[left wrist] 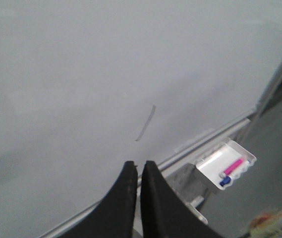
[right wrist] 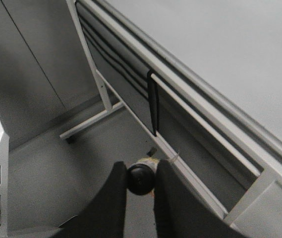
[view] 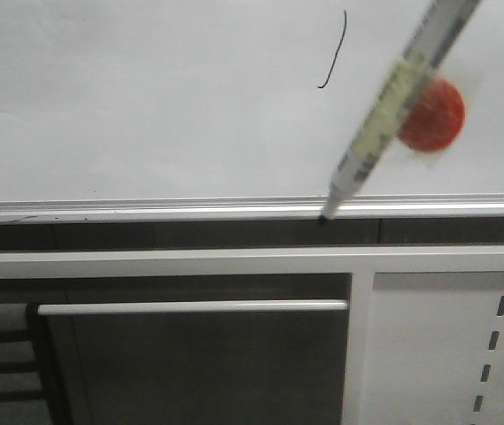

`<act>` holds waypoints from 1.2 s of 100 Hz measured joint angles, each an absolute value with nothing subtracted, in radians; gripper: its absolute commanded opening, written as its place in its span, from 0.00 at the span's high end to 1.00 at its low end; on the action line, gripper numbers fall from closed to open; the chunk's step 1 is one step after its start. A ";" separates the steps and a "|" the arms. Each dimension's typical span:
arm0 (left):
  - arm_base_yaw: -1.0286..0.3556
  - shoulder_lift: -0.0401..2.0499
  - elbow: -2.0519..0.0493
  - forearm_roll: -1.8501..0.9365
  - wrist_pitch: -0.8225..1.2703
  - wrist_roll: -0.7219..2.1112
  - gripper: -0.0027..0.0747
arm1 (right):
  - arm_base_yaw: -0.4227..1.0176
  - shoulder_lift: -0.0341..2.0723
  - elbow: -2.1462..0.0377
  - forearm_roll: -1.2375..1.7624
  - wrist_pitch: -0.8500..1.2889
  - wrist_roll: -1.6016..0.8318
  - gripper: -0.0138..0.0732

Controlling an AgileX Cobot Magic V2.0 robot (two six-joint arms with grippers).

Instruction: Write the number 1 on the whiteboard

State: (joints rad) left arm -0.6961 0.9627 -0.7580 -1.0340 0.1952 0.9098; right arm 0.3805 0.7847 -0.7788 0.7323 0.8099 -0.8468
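Left wrist view — number 1 [left wrist: 145,123] just beyond nearly closed jaws.

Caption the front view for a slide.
Marker pen held tip-down in front of the whiteboard, beside the finished number 1.

Slanted black number 1 [view: 334,51] on whiteboard [view: 145,106]

My left gripper [left wrist: 136,173] hangs with its two black fingers nearly touching, nothing between them. My right gripper [right wrist: 140,179] is clamped on a round black marker end [right wrist: 140,180] (snug fit).
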 measured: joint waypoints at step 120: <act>-0.916 1.242 -0.870 -1.007 0.332 1.136 0.97 | 0.379 0.873 -0.922 0.828 0.869 -0.834 0.90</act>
